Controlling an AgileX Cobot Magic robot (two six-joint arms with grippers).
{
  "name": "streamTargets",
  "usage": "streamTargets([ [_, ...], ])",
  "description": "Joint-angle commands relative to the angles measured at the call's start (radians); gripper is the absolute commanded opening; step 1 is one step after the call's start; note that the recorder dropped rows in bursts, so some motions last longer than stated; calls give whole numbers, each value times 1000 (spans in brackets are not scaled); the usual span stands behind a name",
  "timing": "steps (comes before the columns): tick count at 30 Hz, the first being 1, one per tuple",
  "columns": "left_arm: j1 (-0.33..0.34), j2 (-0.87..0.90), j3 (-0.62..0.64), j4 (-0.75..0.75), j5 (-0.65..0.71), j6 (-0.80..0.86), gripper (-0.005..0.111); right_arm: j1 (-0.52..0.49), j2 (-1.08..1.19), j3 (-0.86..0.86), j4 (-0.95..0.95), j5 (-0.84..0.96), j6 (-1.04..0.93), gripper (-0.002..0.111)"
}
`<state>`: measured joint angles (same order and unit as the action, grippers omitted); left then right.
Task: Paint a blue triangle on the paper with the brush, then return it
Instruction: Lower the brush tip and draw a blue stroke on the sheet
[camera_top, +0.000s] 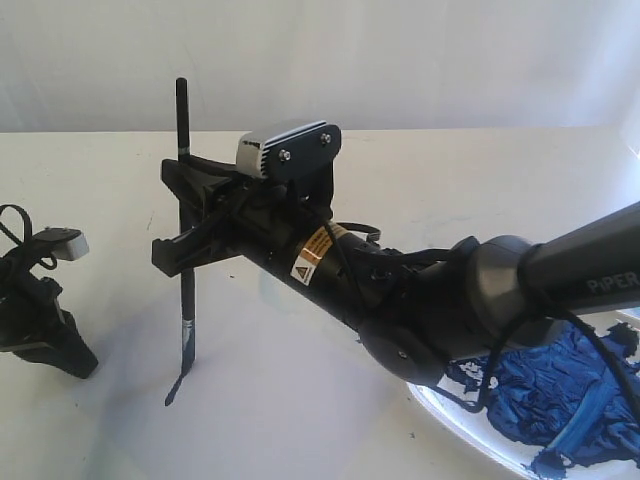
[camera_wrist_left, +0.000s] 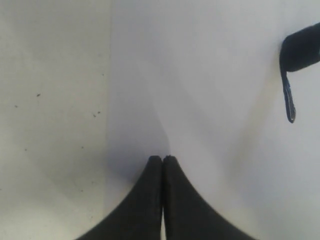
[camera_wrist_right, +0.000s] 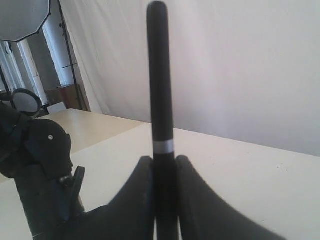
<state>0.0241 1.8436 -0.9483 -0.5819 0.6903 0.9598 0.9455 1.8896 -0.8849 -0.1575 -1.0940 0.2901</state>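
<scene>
Two black robot arms are seen over a cream table (camera_top: 80, 170), shown from an exterior camera and from one camera on each wrist.

From the table's right edge the right arm is stretched across towards the middle. The right gripper (camera_top: 183, 215) is clamped on the brush (camera_top: 185, 310), with its jaws pressed against both sides of the black handle. In the right wrist view the handle (camera_wrist_right: 161, 75) is seen rising straight up from between the jaws, with a thin silver band just above them. The brush is held upright, left of the table's centre and well away from its far edge. Its upper end stands clear above the gripper and its lower part hangs below. The dark tip is straight, and a stroke of blue paint runs off to one side from where it meets the surface. A grey wrist camera (camera_top: 290, 145) is mounted on top of this gripper.

Near the left edge of the table the left gripper (camera_top: 40, 320) is held low, apart from the brush. In the left wrist view its jaws (camera_wrist_left: 163, 160) are pressed together with nothing between them. They hang over the paper (camera_wrist_left: 200, 75), a whiter sheet whose straight edge is seen against the creamier table just beside them. In the same view the brush tip (camera_wrist_left: 289, 100) is seen over the paper, hanging from the right gripper.

At the near right corner of the table a white plate (camera_top: 462, 425) is partly cut off by the picture's edge. It is thickly smeared with blue paint (camera_top: 540, 390), and the right arm passes above it.
</scene>
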Motion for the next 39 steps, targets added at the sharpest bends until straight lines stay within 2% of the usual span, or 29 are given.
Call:
streamTargets([
  [1,3,-1,10,8,17,-3,0,1,-2,-1,28,-5,-39,0],
  [17,3,-1,10,8,17,-3,0,-1,-2,-1,98,-5,-183,0],
  [32,3,-1,10,8,19,-3,0,-9,-73,-1,101,-69,-183,0],
  [34,3,-1,10,8,21,-3,0,-9,-115,-1,79,-25,-168,0],
  [39,3,-1,10,4,23,-3,0,-20,-255,-1,2,265,-35,0],
])
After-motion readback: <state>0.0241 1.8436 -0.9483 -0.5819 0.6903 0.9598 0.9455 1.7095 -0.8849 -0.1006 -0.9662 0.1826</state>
